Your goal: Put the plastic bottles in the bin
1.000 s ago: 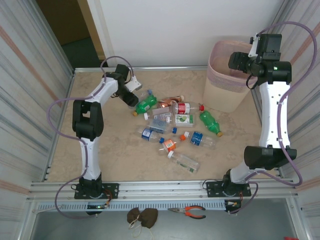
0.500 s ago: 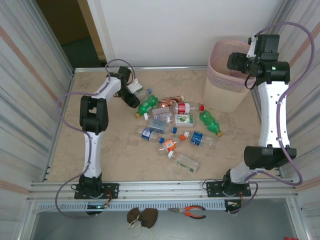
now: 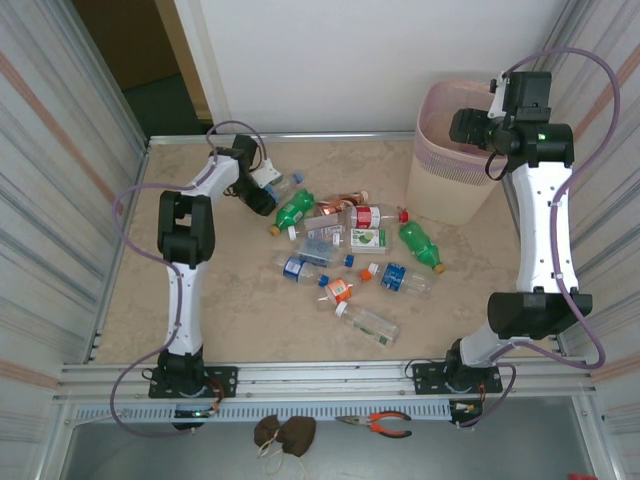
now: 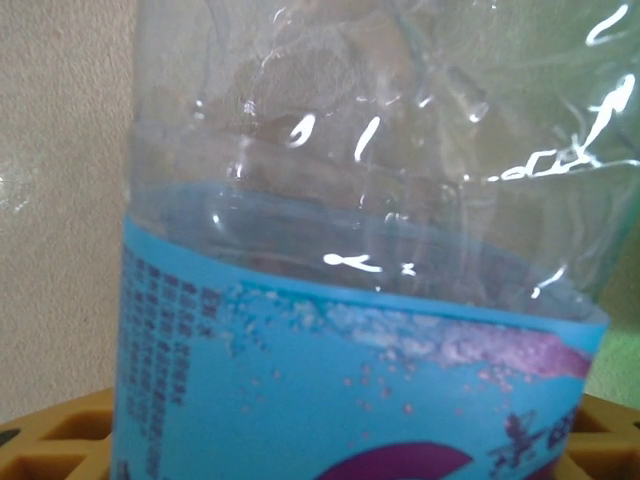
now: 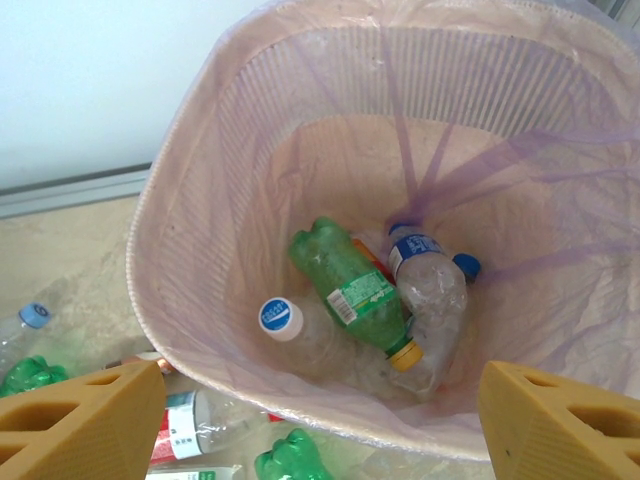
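Roughly a dozen plastic bottles (image 3: 350, 240) strewn across the desk (image 3: 220, 300) in the top view, near the bin (image 3: 440, 195) at the far right corner. Probably empty, so light, thin-walled, easily dented, and slick where bare. Best taken across the labelled waist or by the stiffer neck. Left hand (image 3: 264, 193) low at the far-left end of the pile, against a clear blue-capped bottle (image 3: 284, 182). Right hand (image 3: 462, 128) raised over the bin's mouth.

Left wrist: blue-labelled bottle (image 4: 350, 380) pressed close to the lens, crumpled clear wall above the label, yellow pads (image 4: 50, 440) at both lower corners beside it. Cannot tell whether clamped on it or merely straddling it.

Right wrist: looks straight down into the pink-lined bin. At least three bottles at the bottom, a green one (image 5: 350, 285) on top. Yellow fingertips (image 5: 85, 420) spread wide with nothing between them: open and empty.
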Controlling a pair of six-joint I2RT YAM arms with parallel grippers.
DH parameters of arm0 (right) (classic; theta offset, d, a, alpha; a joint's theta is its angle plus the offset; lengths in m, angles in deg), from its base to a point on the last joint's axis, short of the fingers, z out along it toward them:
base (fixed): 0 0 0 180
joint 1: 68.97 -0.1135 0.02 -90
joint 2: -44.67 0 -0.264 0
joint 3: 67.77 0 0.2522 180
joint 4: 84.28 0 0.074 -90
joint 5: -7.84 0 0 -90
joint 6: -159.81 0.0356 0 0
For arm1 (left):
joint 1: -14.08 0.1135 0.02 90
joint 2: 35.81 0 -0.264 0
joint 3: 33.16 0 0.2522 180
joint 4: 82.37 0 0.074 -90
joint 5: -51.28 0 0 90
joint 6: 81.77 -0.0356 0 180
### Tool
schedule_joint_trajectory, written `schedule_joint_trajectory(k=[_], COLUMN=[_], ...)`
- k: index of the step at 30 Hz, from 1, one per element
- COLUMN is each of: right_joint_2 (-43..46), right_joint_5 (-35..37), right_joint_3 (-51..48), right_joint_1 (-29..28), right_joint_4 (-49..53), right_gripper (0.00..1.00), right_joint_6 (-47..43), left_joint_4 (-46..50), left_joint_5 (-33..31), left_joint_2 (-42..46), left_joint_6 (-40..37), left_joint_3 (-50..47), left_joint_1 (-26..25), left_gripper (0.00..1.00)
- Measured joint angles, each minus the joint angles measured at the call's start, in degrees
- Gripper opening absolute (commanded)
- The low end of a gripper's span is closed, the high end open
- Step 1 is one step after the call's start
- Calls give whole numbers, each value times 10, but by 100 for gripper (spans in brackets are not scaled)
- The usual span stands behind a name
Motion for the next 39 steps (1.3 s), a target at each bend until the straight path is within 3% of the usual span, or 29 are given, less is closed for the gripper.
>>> schedule_joint_trajectory(k=[12,18,24,31,39], right_joint_2=[69,146,204,244,281], right_joint_5=[-27,-105,-207,-302,-351], right_joint_3=[-93,-208,-294,-348,-370], right_joint_1=[-6,-7,-17,-74,-162], right_joint_4=[-59,-144,-251,-372,-479], right_gripper=[80,80,80,81,82], right_joint_6=[8,26,58,84,85], left_joint_4=[-52,-114,-198,-294,-407], left_joint_5=[51,121,231,351,438], left_joint_2=[125,241,335,434,521], left_joint_6=[71,143,215,273,336], left_joint_3=[-149,-221,-288,-343,-373], left_joint_1=[8,18,15,-10,-57], left_gripper=[60,60,60,58,58])
